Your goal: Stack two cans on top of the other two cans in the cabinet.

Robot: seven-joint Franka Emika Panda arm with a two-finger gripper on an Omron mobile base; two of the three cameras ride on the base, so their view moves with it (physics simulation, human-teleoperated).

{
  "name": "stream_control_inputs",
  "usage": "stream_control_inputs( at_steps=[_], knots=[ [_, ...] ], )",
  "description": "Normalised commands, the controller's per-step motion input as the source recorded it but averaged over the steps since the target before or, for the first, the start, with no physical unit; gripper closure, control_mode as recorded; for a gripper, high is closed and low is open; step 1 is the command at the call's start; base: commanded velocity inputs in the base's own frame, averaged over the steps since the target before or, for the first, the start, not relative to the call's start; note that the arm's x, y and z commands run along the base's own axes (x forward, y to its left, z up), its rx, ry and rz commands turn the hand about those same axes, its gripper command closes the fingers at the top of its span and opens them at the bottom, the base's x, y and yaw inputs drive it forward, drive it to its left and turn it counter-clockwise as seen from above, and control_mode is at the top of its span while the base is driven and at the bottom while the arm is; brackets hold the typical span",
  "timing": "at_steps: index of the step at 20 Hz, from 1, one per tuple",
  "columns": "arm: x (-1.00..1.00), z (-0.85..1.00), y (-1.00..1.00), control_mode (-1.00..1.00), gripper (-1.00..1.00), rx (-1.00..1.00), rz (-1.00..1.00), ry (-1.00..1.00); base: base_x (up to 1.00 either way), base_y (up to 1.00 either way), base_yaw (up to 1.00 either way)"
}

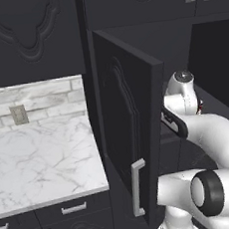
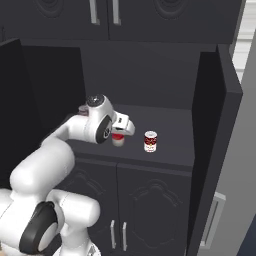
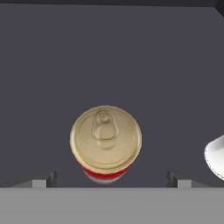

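In the hand view I look straight down on a can [image 3: 105, 139] with a gold pull-tab lid and a red band. My gripper [image 3: 109, 180] hangs above it, open, its fingertips [image 3: 43, 179] wide apart on either side and not touching it. The right base view shows the same can [image 2: 118, 140] standing on the cabinet's dark shelf [image 2: 170, 125], just under the hand and my gripper [image 2: 119, 135]. A second can [image 2: 150, 141] stands upright a little to its right. Behind the arm's wrist a small round top [image 2: 82, 110] peeks out, mostly hidden.
The cabinet's left door [image 1: 133, 134], with its silver bar handle [image 1: 138, 186], stands open beside the arm, and the right door [image 2: 212, 125] is open too. A marble counter [image 1: 41, 159] lies to the left. Low cupboard doors [image 2: 150, 210] sit under the shelf.
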Motion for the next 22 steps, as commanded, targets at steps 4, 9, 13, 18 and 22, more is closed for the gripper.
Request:
stream_control_inputs(
  at_steps=[4,9,13,18,22],
  knots=[
    [0.19,-0.09,0.00,-1.00,-1.00,0.00,0.00,0.00,0.00,0.00,0.00],
    [0.18,-0.02,0.00,-1.00,-1.00,0.00,0.00,0.00,0.00,0.00,0.00],
    [0.13,-0.06,-0.02,-1.00,-1.00,0.00,0.00,0.02,0.00,0.00,0.00],
    [0.04,-0.13,-0.05,-1.00,-1.00,0.00,0.00,0.03,0.00,0.00,0.00],
    [0.01,-0.11,-0.01,-1.00,1.00,0.00,0.00,0.00,0.00,0.00,0.00]
  ],
)
